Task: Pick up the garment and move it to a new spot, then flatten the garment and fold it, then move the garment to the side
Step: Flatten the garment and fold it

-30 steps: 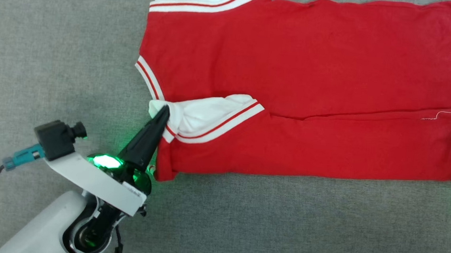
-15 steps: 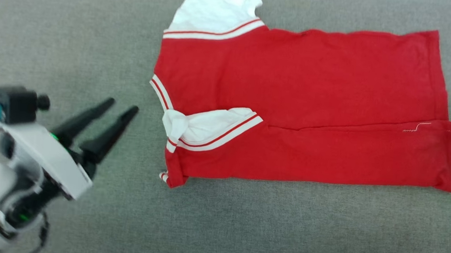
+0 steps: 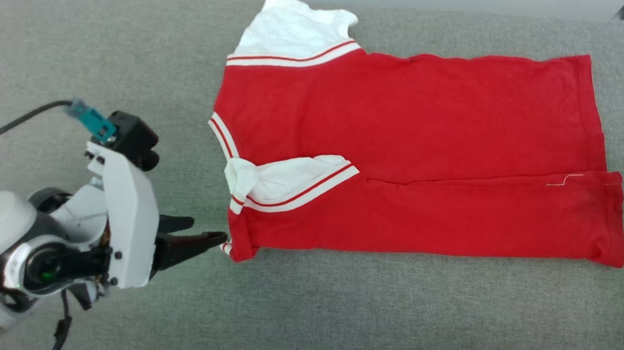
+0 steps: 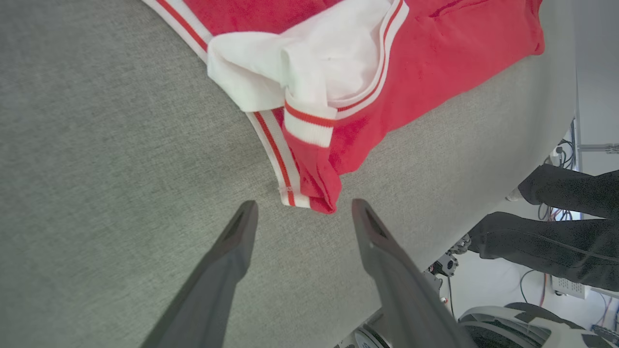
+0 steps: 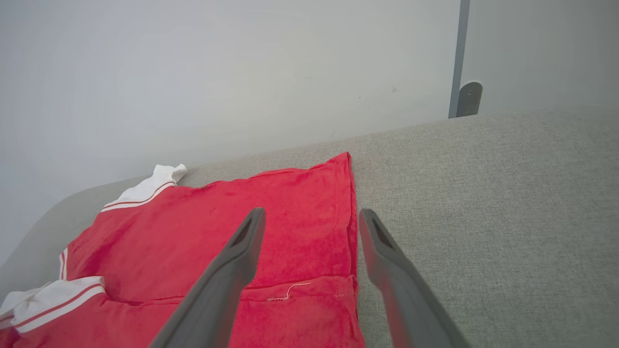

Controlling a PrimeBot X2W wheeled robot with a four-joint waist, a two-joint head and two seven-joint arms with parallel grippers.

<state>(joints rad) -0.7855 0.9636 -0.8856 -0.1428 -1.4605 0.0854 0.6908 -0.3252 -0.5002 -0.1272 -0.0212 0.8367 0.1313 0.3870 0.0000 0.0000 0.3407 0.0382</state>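
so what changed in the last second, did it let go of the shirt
Yes. The left pincer let go of the white sleeve, opened, pulled back and now points at the near left corner of the garment. The right pincer released the hem and opened too. The head camera also pulled back. The garment stayed folded, lying the same way on the grey cushion.

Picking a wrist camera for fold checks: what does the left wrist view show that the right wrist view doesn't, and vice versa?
Left wrist view: the striped corner of the garment just ahead of the left gripper, plus a person's dark-trousered legs. Right wrist view: the far white sleeve, a loose white thread near the hem, the pale wall, the right gripper. Both: the red garment on grey upholstery, jaws open.
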